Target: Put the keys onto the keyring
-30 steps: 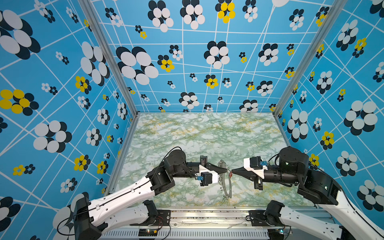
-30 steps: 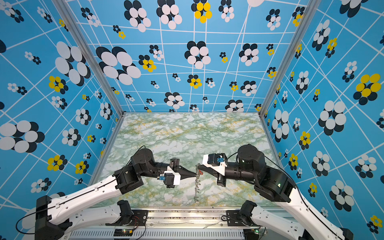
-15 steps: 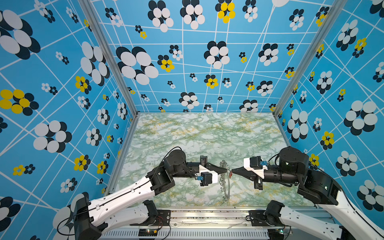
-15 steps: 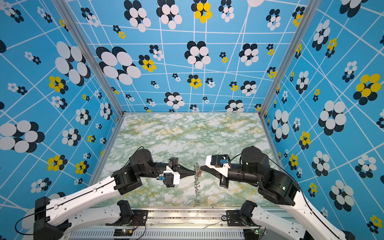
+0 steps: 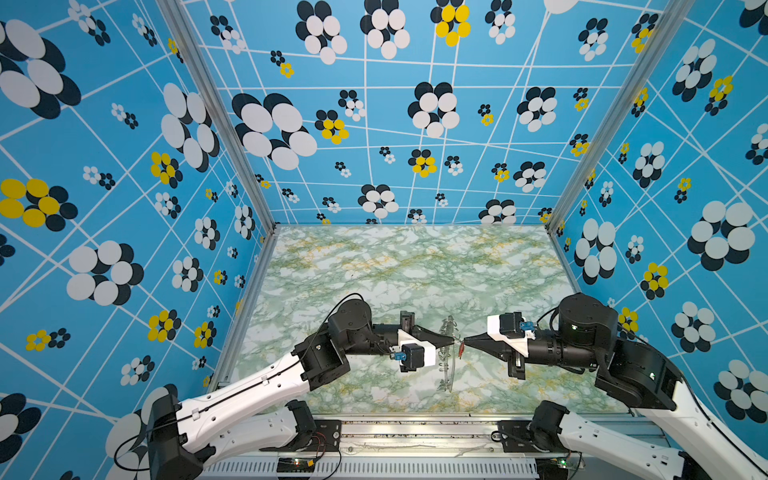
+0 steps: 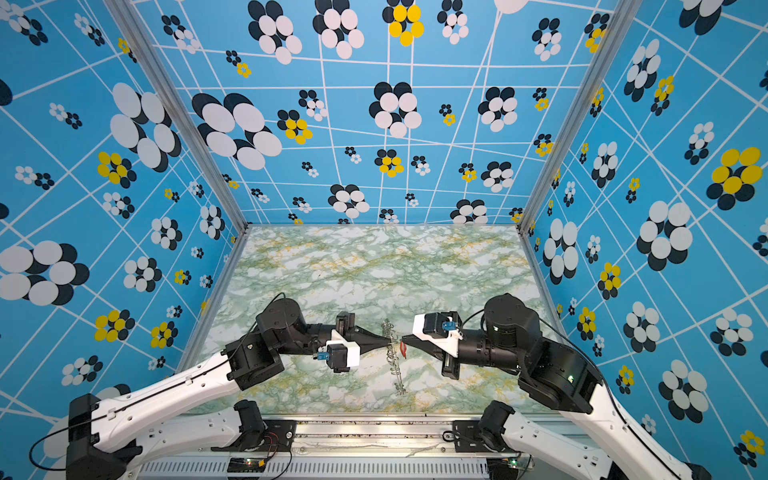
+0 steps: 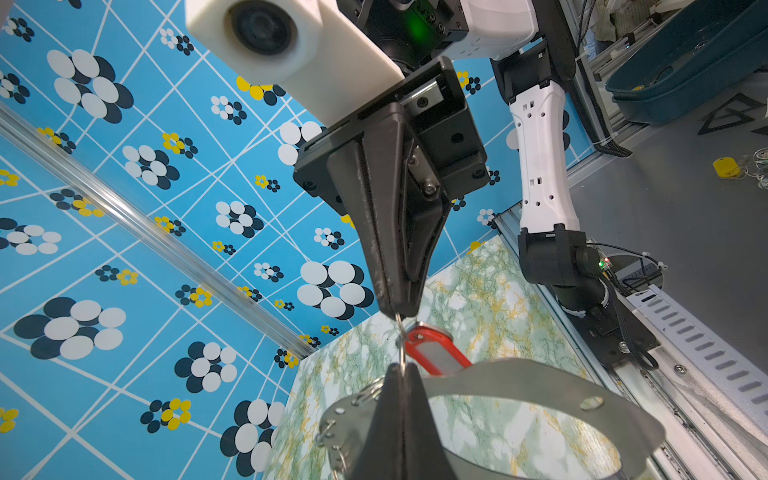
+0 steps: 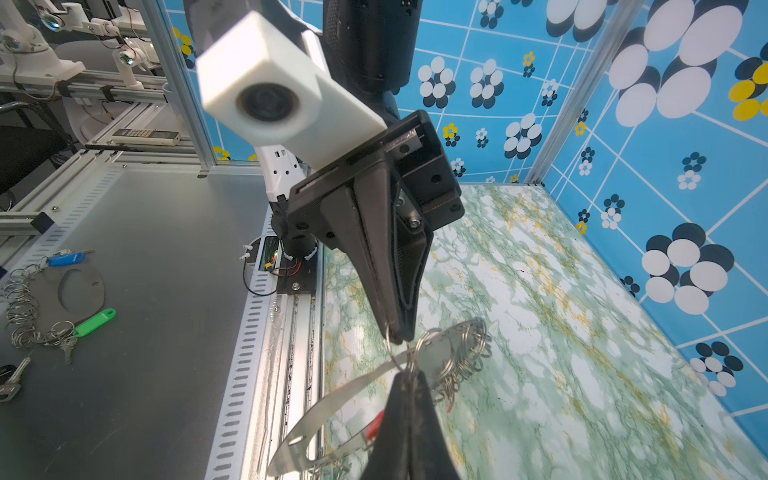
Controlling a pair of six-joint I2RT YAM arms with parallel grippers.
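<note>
The left fingers [image 7: 388,415] are pressed together on a small ring at the edge of the keyring [image 7: 540,380]. The right fingers [image 7: 392,257] are clamped on the wire loop [image 7: 401,345] of the red key [image 7: 436,353]. The two pairs are met tip to tip, and the keyring is held edge-on above the table [image 5: 415,266].

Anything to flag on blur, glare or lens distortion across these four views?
Both top views: evenly lit, walls splayed by the wide lens, keyring edge-on and barely resolved. Left wrist view: red tag sharp. Right wrist view: white camera box soft, keyring catching light.
</note>
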